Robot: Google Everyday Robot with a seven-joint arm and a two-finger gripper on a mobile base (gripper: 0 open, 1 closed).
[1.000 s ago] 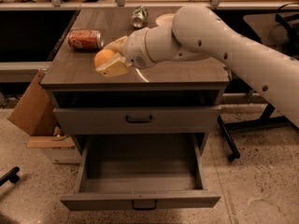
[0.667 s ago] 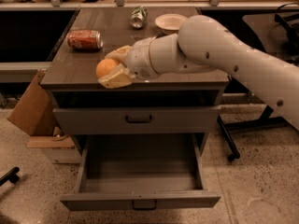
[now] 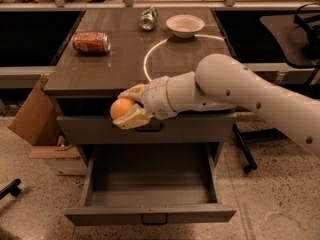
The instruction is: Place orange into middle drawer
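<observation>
At the front edge of the cabinet [image 3: 100,79], my gripper [image 3: 127,108] held the orange [image 3: 120,109] between its fingers [image 3: 129,122], mid-carry, and I judged it needed lowering toward six o'clock into the open middle drawer [image 3: 150,186] before letting go.

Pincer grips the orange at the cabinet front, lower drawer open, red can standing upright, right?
No: the camera view shows the red can lying on its side. The pincer grips the orange at the cabinet front; the lower drawer is open.

Round bright orange [image 3: 121,108] gripped in hand [image 3: 120,109], held above middle drawer [image 3: 150,183]; drawer grey, pulled open.
</observation>
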